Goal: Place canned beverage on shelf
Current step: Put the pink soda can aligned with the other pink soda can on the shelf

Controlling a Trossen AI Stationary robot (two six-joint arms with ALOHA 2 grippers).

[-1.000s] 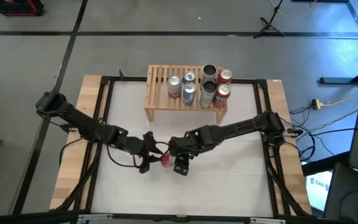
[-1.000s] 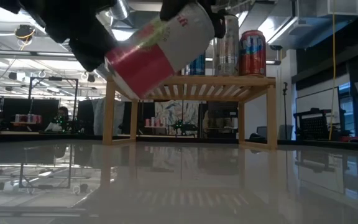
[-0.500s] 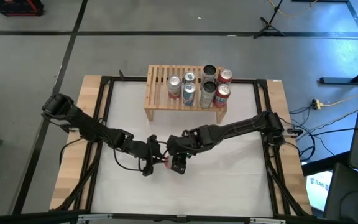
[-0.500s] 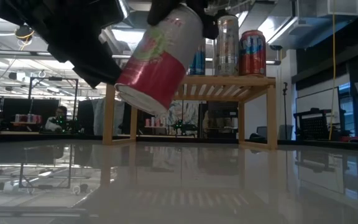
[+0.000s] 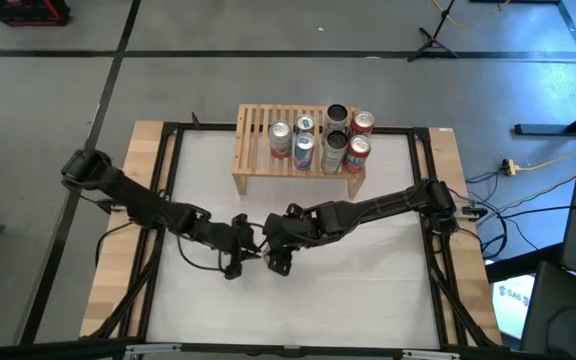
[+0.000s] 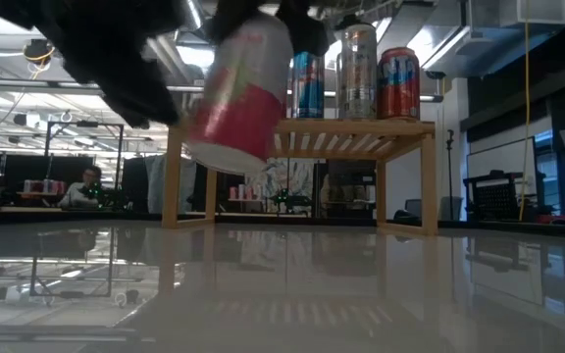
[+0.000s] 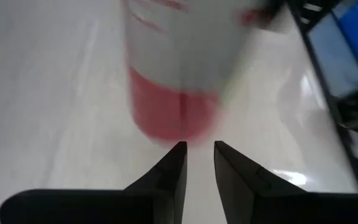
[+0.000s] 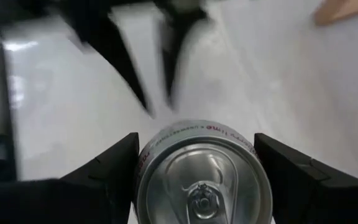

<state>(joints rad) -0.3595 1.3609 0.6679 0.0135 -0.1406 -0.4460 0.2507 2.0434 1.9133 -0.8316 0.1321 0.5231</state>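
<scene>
A red-and-white can [image 6: 235,93] hangs over the white table [image 5: 368,290], near its middle. My right gripper [image 5: 276,258] is shut on it; the right wrist view shows the can's silver top [image 8: 202,180] between the fingers. My left gripper [image 7: 197,146] is shut, with its tips just at the can's red bottom end [image 7: 173,118]. In the low view it is the dark mass [image 6: 106,49] left of the can. The light-wood shelf [image 5: 258,135] stands on its side legs at the table's far edge. My right gripper pinches the can's side walls near the top end [image 8: 143,163] between its two fingers [image 8: 114,171], one on each side. The fingers slant down from above. The can is lifted clear of the table, top up, a little tilted. Whether my left gripper touches the can's bottom end, I cannot tell.
Several cans [image 5: 333,140] stand on the shelf's middle and right part; its left slats [image 5: 253,125] are bare. Black frame rails [image 5: 168,180] run along the table's edges. A person [image 6: 88,186] sits in the room beyond the table.
My right gripper has turned its wrist and tipped the can from a strong slant to nearly upright. The red bottom end has swung down while the can stayed clear of the table.
</scene>
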